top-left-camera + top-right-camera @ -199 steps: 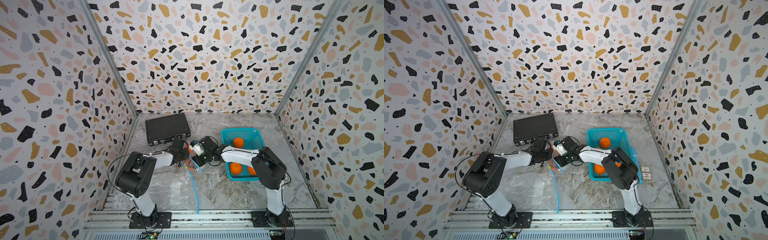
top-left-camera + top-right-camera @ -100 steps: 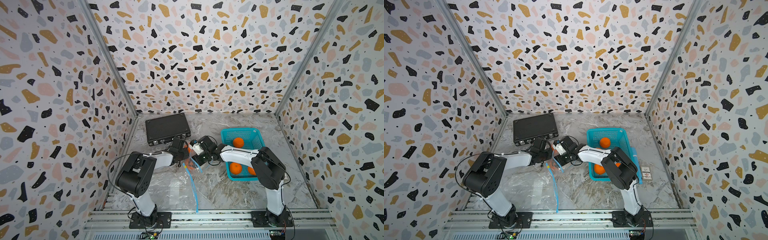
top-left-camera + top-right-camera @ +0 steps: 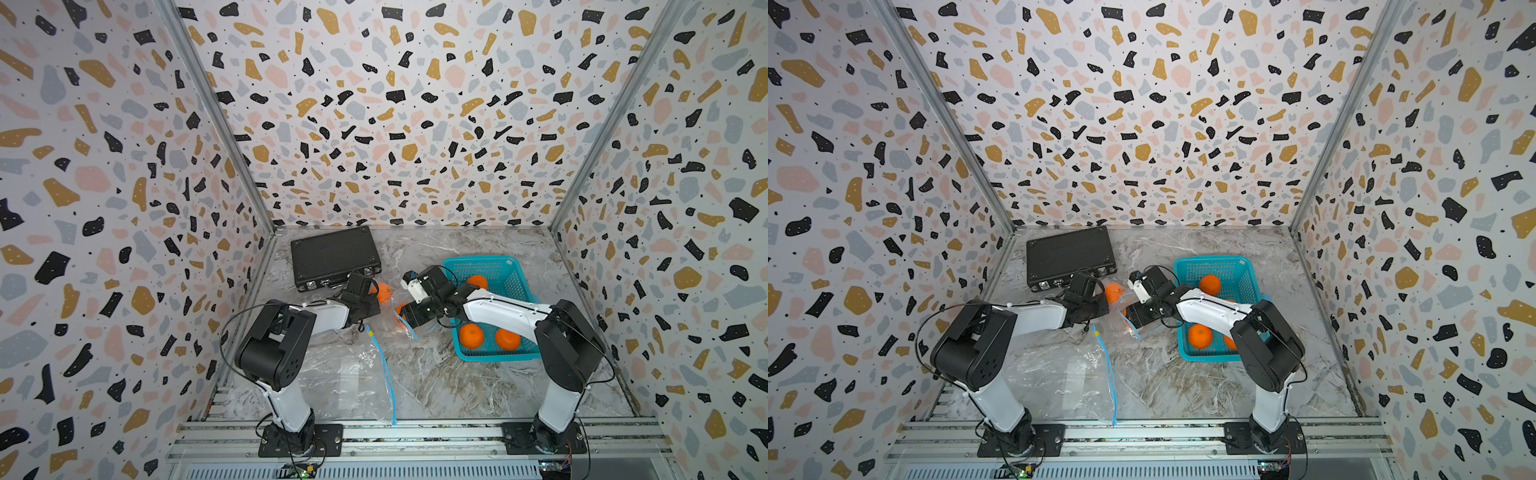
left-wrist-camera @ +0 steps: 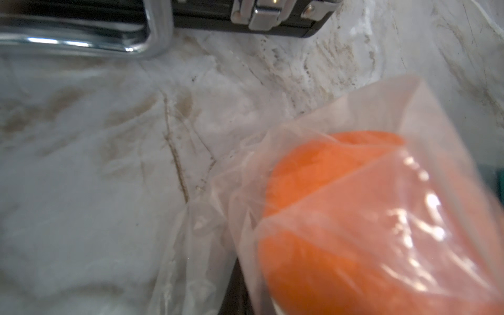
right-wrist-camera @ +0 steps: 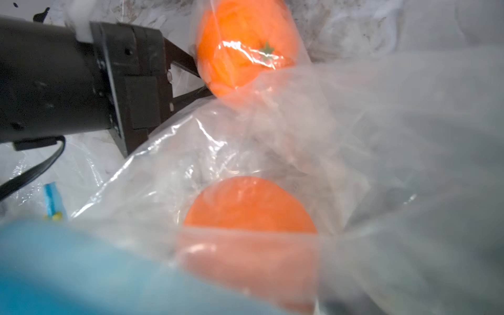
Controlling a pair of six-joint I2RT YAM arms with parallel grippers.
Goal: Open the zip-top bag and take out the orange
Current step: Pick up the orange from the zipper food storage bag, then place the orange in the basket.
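Note:
A clear zip-top bag (image 3: 345, 374) with a blue zip strip (image 3: 384, 374) lies crumpled from the front of the table up to both grippers. One orange (image 5: 245, 46) sits in a bag corner, and my left gripper (image 5: 203, 81) is shut on the film beside it; the same orange (image 3: 384, 291) shows in a top view. A second orange (image 5: 251, 207) is held under film in my right gripper (image 3: 405, 313). Film and blurred blue zip hide the right jaws. In the left wrist view the bagged orange (image 4: 354, 218) fills the near side.
A black case (image 3: 332, 257) with metal latches lies at the back left, close behind the left gripper. A teal basket (image 3: 486, 262) with five oranges stands at the right, under the right forearm. Patterned walls enclose three sides.
The right gripper has edged a little right, away from the left gripper, and the bag film and zip around it have shifted with it. The left arm has stayed put.

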